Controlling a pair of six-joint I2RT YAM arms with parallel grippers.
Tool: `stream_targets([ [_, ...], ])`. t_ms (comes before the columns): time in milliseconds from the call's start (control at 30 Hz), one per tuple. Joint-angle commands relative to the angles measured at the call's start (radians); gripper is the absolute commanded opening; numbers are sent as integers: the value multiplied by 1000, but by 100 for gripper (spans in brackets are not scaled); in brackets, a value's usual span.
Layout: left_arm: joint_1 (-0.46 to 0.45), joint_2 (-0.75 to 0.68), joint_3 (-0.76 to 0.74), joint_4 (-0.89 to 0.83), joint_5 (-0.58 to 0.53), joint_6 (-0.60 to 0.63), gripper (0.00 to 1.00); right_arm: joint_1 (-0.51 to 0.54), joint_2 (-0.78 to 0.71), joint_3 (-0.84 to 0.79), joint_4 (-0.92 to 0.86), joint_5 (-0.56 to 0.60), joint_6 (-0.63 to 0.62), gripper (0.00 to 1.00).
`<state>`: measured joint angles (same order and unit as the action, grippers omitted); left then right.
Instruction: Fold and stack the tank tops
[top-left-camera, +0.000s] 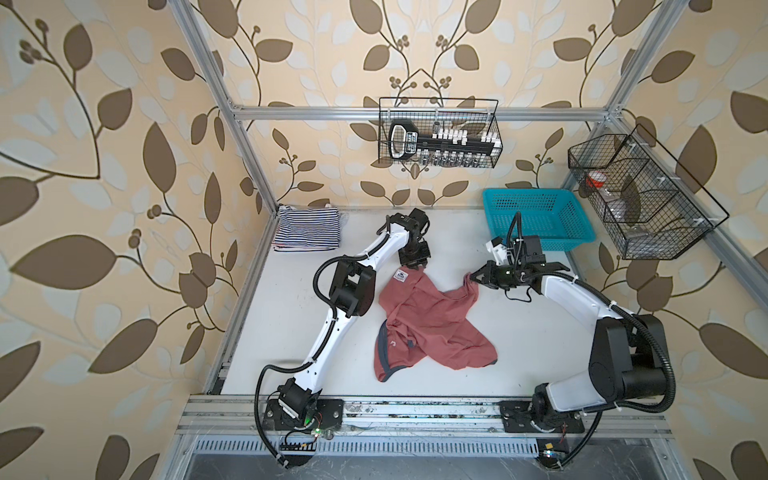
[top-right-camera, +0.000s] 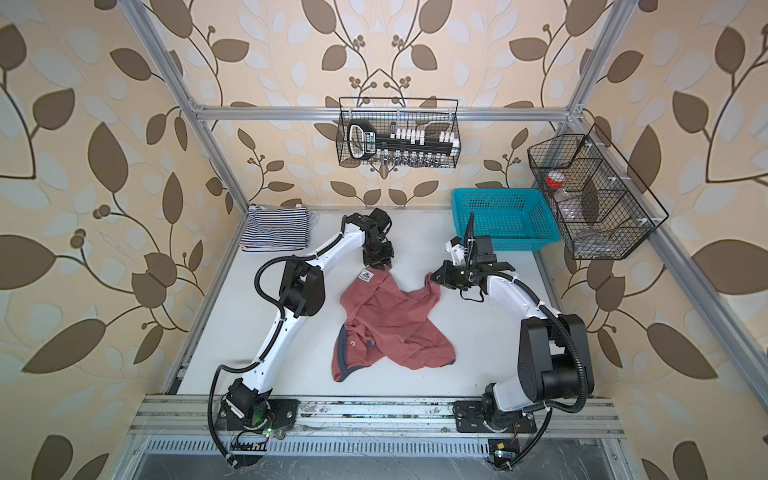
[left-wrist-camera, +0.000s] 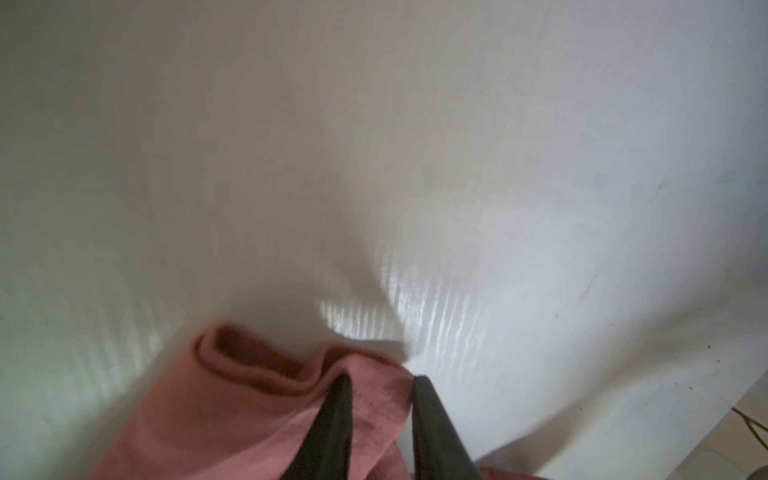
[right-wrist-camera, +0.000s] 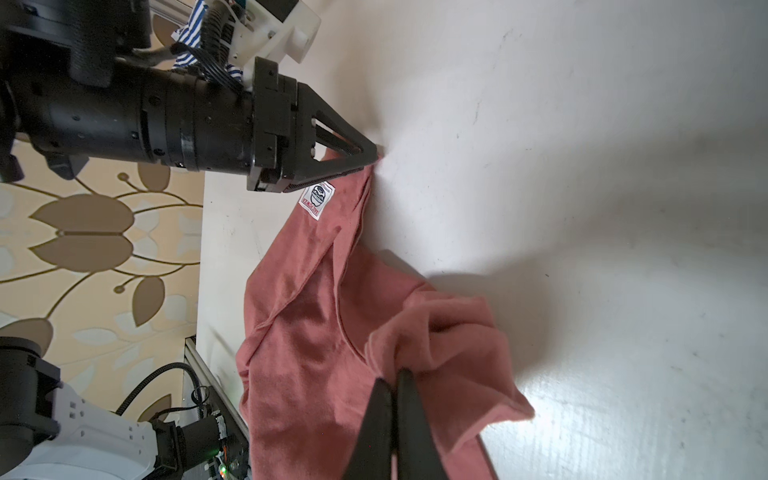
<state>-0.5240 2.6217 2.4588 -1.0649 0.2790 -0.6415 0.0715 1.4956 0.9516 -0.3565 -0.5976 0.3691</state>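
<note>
Top view: dusty red tank top (top-left-camera: 432, 324) crumpled mid-table; folded navy-striped tank top (top-left-camera: 306, 232) far left.

Left wrist view: left gripper (left-wrist-camera: 380, 380) straddling a hem corner, jaws narrowed, not visibly clamped.

Right wrist view: right gripper (right-wrist-camera: 392, 380) pinched on the other corner.

Advice: seat left grip fully, then draw corners apart evenly.

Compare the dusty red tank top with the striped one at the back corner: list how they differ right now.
The dusty red tank top lies crumpled mid-table; the navy-and-white striped tank top sits folded in the far left corner. The red one is straddled by the left gripper and gripped by the right gripper; the striped one is untouched. Red is plain with dark trim; the other striped. Both rest on the white table.
</note>
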Motion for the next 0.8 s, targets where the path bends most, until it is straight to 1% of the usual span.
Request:
stream_targets([
  [0,-10,62,2,-77,-38,24,21,-8,10,-20,8,-21,-25,0],
  [200,-8,61,-6,-92,-63,37,0,-12,8,-27,10,-22,-27,0],
  [333,-2,12,-25,-76,-73,36,0,-15,1,-32,7,-22,-29,0],
  [467,31,-105,-38,-64,-76,47,0,-26,-40,-25,-3,-13,-27,0],
  [567,68,-241,-39,-63,-91,75,0,-39,-97,14,-44,-6,-38,0],
  [767,146,-555,-41,-76,-123,153,0,-72,-240,179,-146,17,-59,0],
])
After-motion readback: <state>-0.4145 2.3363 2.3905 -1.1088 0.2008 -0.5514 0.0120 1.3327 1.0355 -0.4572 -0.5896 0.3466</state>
